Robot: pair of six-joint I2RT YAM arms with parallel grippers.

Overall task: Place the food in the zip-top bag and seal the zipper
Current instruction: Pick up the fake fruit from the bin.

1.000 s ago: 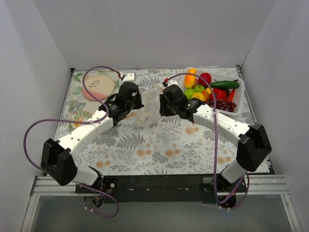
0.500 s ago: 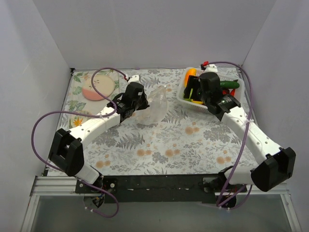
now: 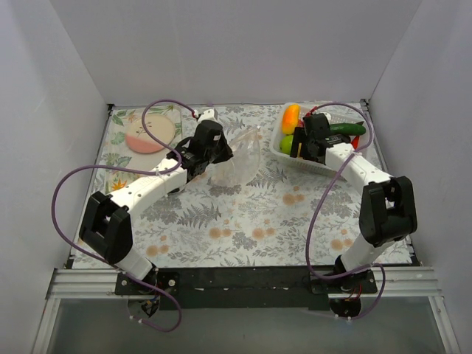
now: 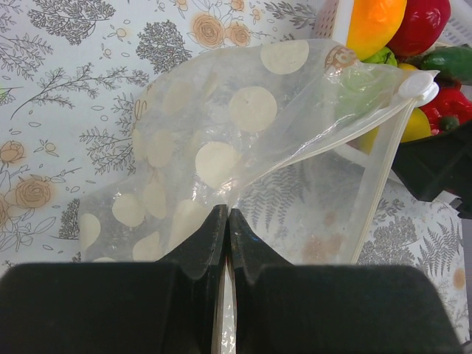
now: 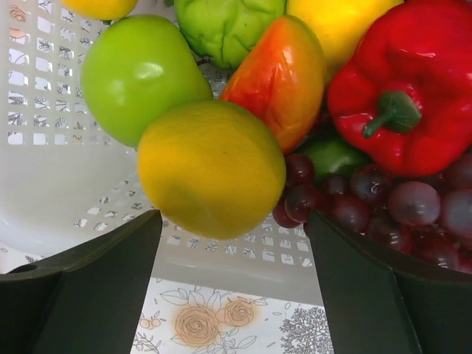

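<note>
**Closing on the yellow fruit (image 5: pixel 212 168) while the bag (image 4: pixel 221 147) is held up**

The right gripper (image 5: pixel 232 220) hangs over the white basket (image 5: pixel 74 192) with its jaws spread wide and nothing between them. One finger sits to each side of the yellow fruit, which lies on top of the pile. It touches a green apple (image 5: pixel 140 74) and an orange-red fruit (image 5: pixel 284 77), with grapes (image 5: pixel 398 206) and a red pepper (image 5: pixel 402 81) just beside it.

The step looks like the first pick. It would be wise to come straight down so the fingers slip into the gaps on each side, then close gently. The glossy round skin could squirt out of a hard pinch, and a skewed approach could knock its neighbours.

The left gripper (image 4: pixel 226 214) is pinched shut on the near edge of the dotted bag, lifting it off the table. The zipper (image 4: pixel 383 173) runs along the side facing the basket, and its white slider (image 4: pixel 418 87) is at the far end. How wide the mouth gapes is hard to tell. The film is floppy, so the fruit should go deep before release.

The table wears a flower-and-fern cloth (image 3: pixel 243 221), which is flat. Plain white walls (image 3: pixel 236 51) close in three sides, and a round pink plate (image 3: pixel 147 133) lies at the far left, well apart from the work.
</note>
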